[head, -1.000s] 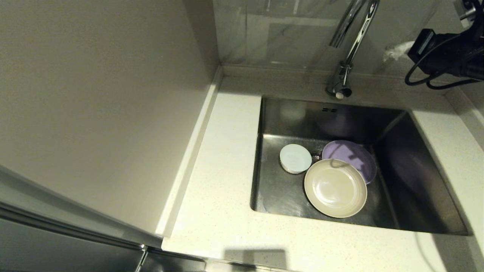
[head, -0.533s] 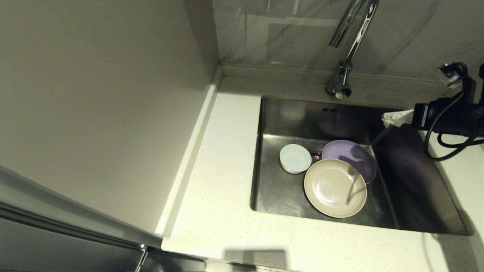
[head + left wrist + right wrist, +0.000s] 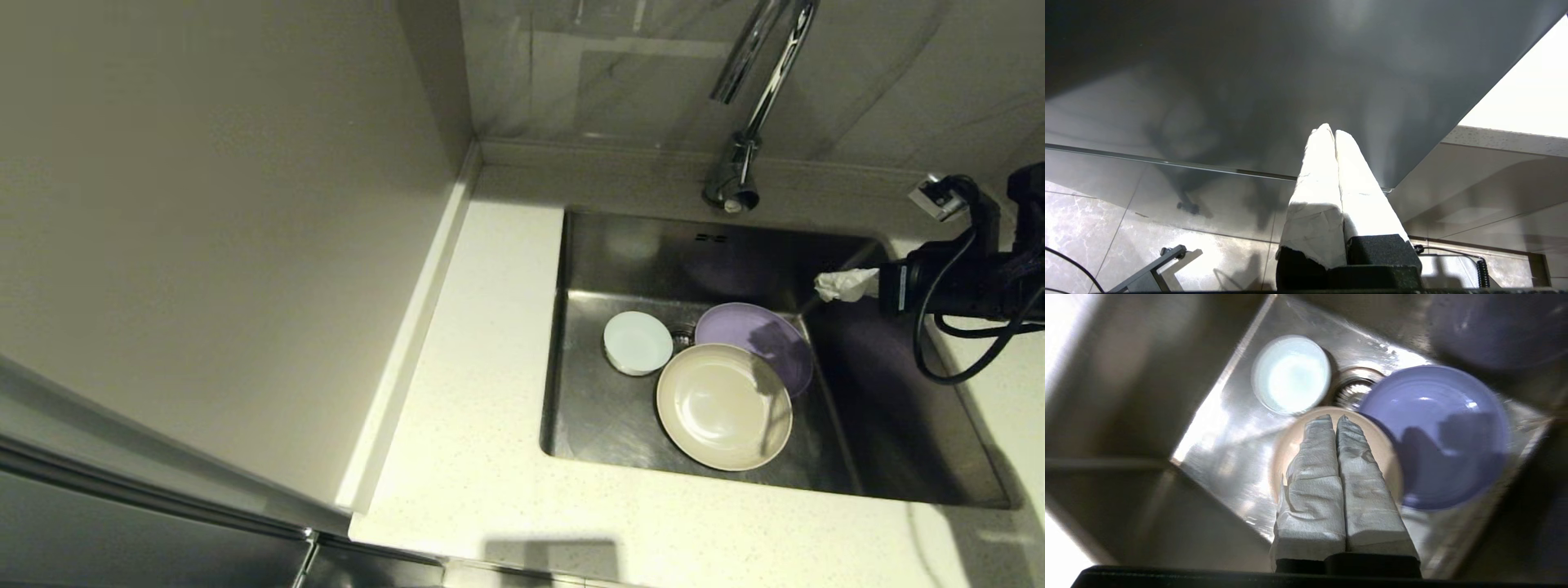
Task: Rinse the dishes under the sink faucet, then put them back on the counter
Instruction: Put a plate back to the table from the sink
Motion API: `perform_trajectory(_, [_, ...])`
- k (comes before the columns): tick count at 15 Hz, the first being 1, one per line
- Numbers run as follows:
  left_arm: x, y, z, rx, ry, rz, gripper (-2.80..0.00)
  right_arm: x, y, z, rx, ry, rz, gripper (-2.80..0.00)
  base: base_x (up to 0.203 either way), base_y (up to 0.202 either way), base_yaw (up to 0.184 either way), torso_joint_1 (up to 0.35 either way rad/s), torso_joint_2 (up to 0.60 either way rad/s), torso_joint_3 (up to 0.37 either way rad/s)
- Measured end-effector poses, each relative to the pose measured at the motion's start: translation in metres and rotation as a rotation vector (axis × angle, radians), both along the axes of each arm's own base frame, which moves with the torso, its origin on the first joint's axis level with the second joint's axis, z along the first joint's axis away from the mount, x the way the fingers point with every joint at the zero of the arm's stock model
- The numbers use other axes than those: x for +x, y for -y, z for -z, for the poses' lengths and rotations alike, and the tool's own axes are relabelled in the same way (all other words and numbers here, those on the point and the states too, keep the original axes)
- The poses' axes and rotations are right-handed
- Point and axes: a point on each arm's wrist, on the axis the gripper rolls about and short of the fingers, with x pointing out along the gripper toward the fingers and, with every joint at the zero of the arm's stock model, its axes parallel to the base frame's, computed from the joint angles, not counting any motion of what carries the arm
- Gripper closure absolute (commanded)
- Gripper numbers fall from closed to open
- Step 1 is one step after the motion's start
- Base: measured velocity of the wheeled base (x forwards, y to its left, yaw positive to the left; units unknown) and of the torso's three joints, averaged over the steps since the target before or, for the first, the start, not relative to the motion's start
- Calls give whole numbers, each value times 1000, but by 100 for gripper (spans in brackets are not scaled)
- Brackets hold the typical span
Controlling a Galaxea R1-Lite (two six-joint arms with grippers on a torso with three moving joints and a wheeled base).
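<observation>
From the head view, the right gripper (image 3: 820,287) slants down over the sink's (image 3: 914,408) right side, fingers together, holding nothing. The purple plate (image 3: 759,331), cream plate (image 3: 724,406) and white bowl (image 3: 638,342) lie below them in the sink.

In the left wrist view, the left gripper (image 3: 1331,132) has its fingers together by a dark cabinet (image 3: 1249,81).

In the right wrist view, the cream plate (image 3: 1294,445) lies right past the fingers.

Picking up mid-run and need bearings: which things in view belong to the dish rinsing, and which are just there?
Job:
- small white bowl
- lavender-purple plate, partly under the beige plate
- brushed steel sink
- chrome gooseneck faucet
- speckled off-white counter
- right gripper, fingers shut, over the sink

Bystanders:
- left gripper, parked below the counter
- marbled wall tile
</observation>
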Motion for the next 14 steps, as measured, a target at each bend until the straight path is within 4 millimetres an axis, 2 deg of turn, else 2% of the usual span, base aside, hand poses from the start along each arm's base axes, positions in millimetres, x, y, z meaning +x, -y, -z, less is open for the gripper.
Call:
perform_trajectory(4, [0,0,0,0,0,-1,0,15,6,16,-143,53,-47,0,0,0,0,0,0,0])
perform_trajectory(8, [0,0,0,0,0,-1,0,39,22,37,-294,203,-63,0,0,0,0,0,0,0])
perform_trajectory(9, [0,0,0,0,0,0,0,42,27,44,-319,204,-66,-280,0,0,0,0,0,0])
perform_trajectory(12, [0,0,0,0,0,0,0,50,35,57,-337,190,-68,-280,0,0,0,0,0,0])
perform_trajectory(14, [0,0,0,0,0,0,0,55,38,58,-356,219,-68,-280,0,0,0,0,0,0])
